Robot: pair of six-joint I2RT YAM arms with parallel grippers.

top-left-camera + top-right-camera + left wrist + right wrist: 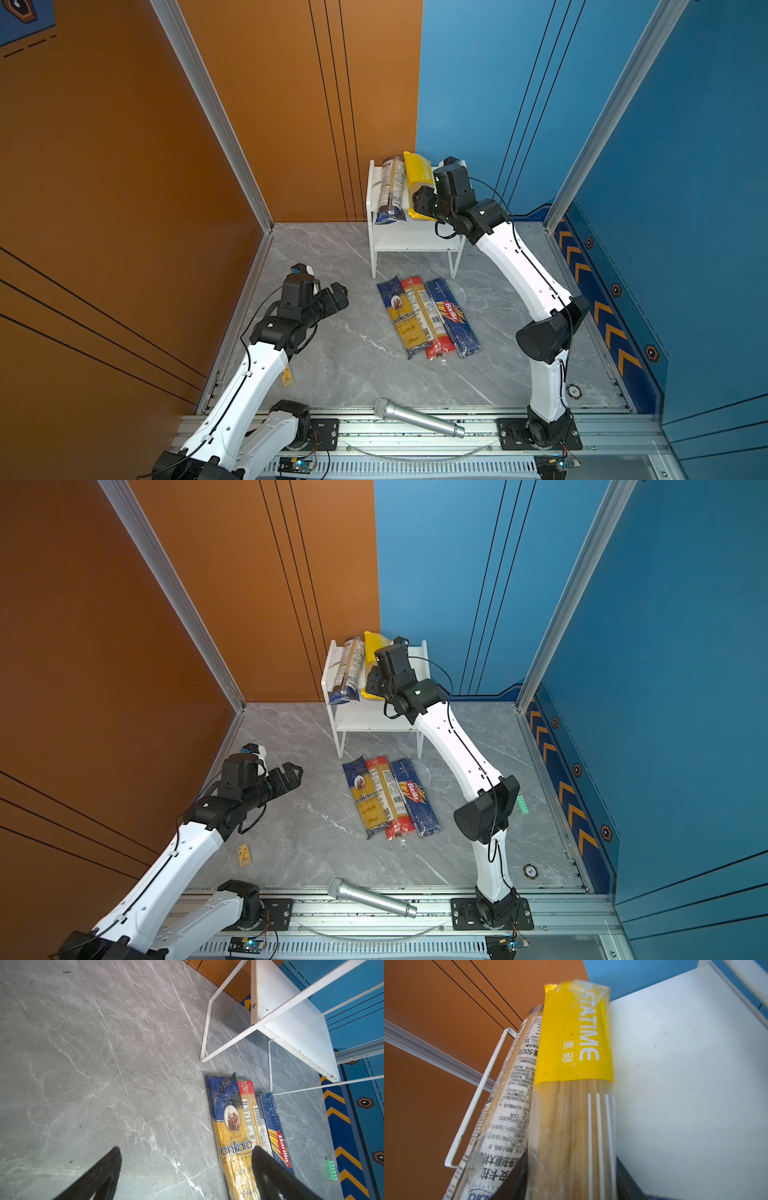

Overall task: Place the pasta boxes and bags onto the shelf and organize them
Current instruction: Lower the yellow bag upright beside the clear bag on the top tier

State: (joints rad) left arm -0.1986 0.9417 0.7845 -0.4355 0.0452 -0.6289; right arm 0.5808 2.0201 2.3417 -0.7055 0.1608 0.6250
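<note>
On the shelf [409, 239] top, laying the yellow pack [571, 1032] beside the clear pack [508, 1088] with the right gripper [569, 1178] astride it, clamped or freed unclear; next, a clean retreat without dragging.

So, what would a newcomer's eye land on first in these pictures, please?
Probably the bright yellow spaghetti pack on the top board of the small white two-tier shelf at the back, with the right gripper straddling it. Next, three packs lie side by side on the grey marble table before the shelf: blue-ended yellow Ankara bag, red-ended clear pack, dark-blue Barilla pack. A silver microphone lies across the front edge.
</note>
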